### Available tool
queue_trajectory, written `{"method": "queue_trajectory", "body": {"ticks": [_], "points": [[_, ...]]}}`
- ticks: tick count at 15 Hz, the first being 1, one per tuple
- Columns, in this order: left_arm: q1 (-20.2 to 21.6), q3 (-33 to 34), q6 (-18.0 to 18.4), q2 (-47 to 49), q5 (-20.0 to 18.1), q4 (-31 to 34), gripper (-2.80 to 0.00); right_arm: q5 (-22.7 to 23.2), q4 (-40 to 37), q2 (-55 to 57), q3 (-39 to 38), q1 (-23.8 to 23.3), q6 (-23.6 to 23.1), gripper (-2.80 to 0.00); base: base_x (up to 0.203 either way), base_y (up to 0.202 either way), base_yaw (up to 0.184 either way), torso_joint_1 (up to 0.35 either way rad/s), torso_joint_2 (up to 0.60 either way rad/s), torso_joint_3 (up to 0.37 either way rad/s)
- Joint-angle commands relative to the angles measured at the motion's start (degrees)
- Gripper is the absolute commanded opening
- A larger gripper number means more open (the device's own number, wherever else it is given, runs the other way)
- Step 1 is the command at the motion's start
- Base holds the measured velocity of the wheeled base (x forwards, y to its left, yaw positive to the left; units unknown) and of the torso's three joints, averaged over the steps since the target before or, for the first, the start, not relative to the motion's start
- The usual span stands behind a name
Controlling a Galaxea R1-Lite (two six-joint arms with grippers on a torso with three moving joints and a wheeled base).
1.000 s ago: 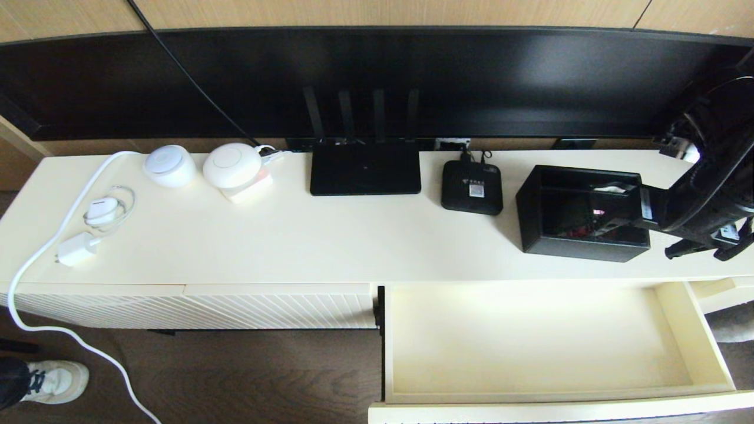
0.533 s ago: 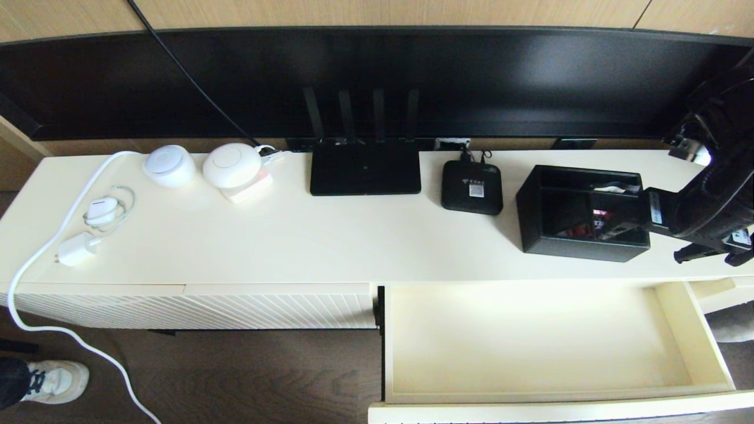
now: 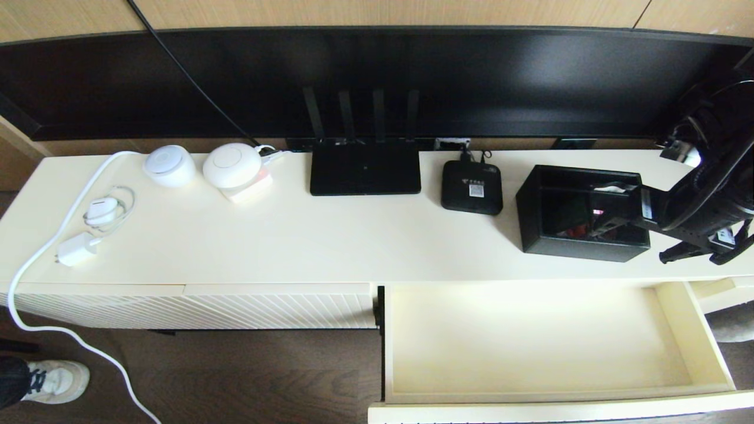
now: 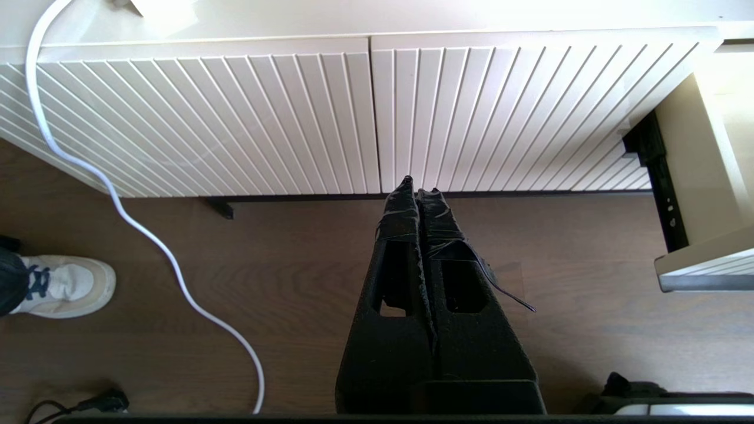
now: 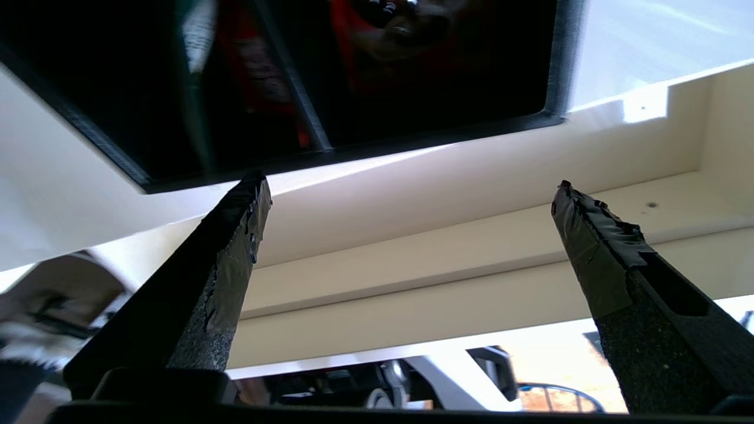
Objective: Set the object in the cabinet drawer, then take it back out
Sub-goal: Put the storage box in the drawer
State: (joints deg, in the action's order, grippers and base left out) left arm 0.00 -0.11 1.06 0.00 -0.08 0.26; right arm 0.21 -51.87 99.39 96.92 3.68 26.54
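right claw gaped wide, empty | box sat on the cabinet top just ahead of its tips | drawer open below | advice: straddle one wall squarely before closing | left claw pressed closed, parked low

Home living room: television, router
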Motion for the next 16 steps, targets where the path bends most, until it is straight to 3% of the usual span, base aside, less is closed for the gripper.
{"method": "queue_trajectory", "body": {"ticks": [1, 16], "points": [[0.0, 0.0, 0.0, 0.1, 0.0, 0.0, -2.80, 0.6, -0.3, 0.4, 1.3, 0.1, 0.5, 0.00, 0.000, 0.000, 0.000, 0.000, 0.00, 0.000], [0.0, 0.0, 0.0, 0.0, 0.0, 0.0, -2.80, 2.3, 4.1, 4.3, 4.0, 0.1, 3.1, 0.00, 0.000, 0.000, 0.000, 0.000, 0.00, 0.000]]}}
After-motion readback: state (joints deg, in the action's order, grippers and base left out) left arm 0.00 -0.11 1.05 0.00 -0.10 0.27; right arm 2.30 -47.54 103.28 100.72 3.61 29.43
